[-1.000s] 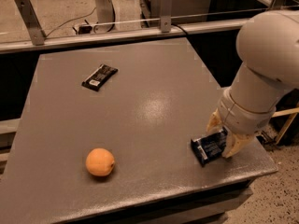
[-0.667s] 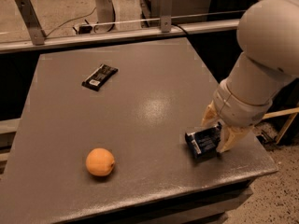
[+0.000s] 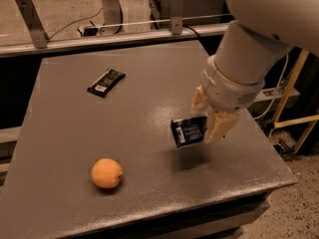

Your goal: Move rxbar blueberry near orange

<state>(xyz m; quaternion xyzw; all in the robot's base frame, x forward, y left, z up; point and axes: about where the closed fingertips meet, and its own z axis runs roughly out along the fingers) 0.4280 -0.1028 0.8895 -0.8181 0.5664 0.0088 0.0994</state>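
In the camera view the gripper (image 3: pixel 207 117) is clamped on the rxbar blueberry (image 3: pixel 188 131), held just above the table (image 3: pixel 149 73), well apart from the orange (image 3: pixel 106 173). I judge this the carry step; next it needs setting down beside the orange

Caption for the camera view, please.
Gripper holds the rxbar blueberry just above the table at right, apart from the orange at front left; black bar wrapper lies farther back.
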